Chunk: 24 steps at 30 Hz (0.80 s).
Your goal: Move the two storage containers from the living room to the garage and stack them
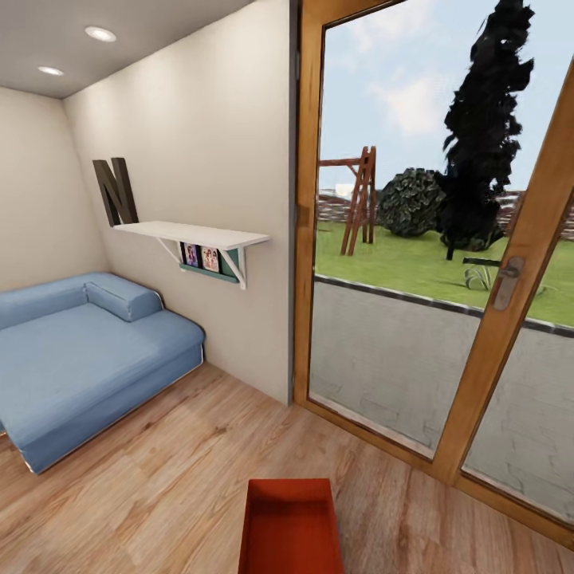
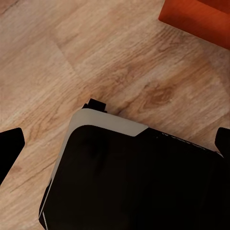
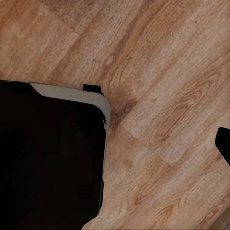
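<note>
One storage container (image 1: 291, 526) lies on the wood floor (image 1: 159, 494) of the living room, low and centred in the head view, its long axis running straight away toward the glass door (image 1: 430, 279)

In the left wrist view its corner (image 2: 199, 19) sits beyond the robot's base (image 2: 129, 177), nearer the left end effector; empty dark fingertips (image 2: 9, 146) spread wide

The right wrist view gives bare planks (image 3: 163, 81); I cannot tell that end effector's opening

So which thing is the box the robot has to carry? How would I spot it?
Find the big wood-framed glass door looking onto the garden. On the plank floor before it sits the storage container, an open red-orange bin. Nothing else nearby is red: the sofa is blue.
</note>
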Tool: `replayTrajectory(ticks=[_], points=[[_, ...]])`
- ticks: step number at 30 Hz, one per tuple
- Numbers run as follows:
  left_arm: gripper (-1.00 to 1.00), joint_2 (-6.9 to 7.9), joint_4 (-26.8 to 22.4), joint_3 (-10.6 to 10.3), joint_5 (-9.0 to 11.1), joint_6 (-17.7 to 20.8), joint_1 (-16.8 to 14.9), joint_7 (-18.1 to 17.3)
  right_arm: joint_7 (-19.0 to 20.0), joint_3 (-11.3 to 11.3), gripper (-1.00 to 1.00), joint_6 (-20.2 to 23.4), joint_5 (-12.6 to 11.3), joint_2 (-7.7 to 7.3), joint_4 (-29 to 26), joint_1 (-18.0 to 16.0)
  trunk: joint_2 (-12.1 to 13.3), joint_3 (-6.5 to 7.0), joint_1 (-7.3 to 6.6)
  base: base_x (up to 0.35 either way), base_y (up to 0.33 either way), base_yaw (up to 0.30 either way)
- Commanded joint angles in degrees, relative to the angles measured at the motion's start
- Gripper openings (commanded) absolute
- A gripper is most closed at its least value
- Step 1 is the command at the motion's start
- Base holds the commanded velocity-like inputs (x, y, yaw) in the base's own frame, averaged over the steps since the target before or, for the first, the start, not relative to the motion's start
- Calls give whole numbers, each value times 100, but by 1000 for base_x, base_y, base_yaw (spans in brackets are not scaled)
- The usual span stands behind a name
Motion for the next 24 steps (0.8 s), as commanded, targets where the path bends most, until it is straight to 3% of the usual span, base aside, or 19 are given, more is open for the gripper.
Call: replayTrajectory(ticks=[1, 24], points=[[100, -2, 2, -49, 44, -16, -4, 19, -8, 48, 100, -31, -55, 4, 17, -8, -11, -13, 3, 0, 0, 0], [100, -2, 2, -51, 44, -16, -4, 40, 59, 45, 100, -41, -69, -25, 17, -8, -11, -207, 3, 0, 0, 0]])
